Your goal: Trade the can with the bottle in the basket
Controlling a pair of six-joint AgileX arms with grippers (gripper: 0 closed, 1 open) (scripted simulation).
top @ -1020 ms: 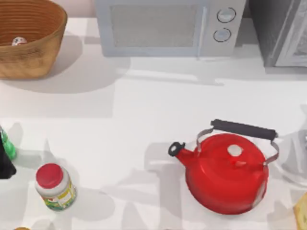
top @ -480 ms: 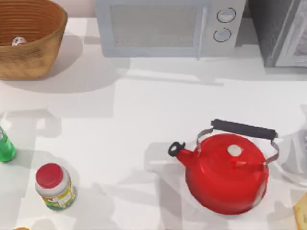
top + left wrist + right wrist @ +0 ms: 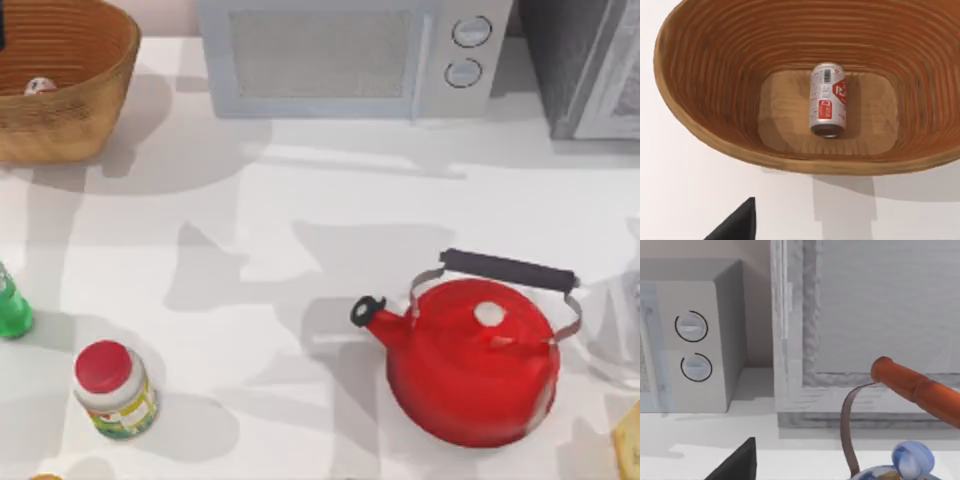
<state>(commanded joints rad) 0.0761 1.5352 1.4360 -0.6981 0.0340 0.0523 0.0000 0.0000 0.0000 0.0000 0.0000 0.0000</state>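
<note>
One can (image 3: 828,100) lies on its side on the floor of the basket (image 3: 705,70), at the table's far left corner. Well apart, the bottle (image 3: 12,305) stands at the left edge near a jar (image 3: 114,388). Whether either gripper is wide or narrow, I cannot tell.

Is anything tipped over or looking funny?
Yes: the can lies on its side on the bottom of the basket, not standing. The bottle, the jar and the kettle stand upright on the table.
</note>
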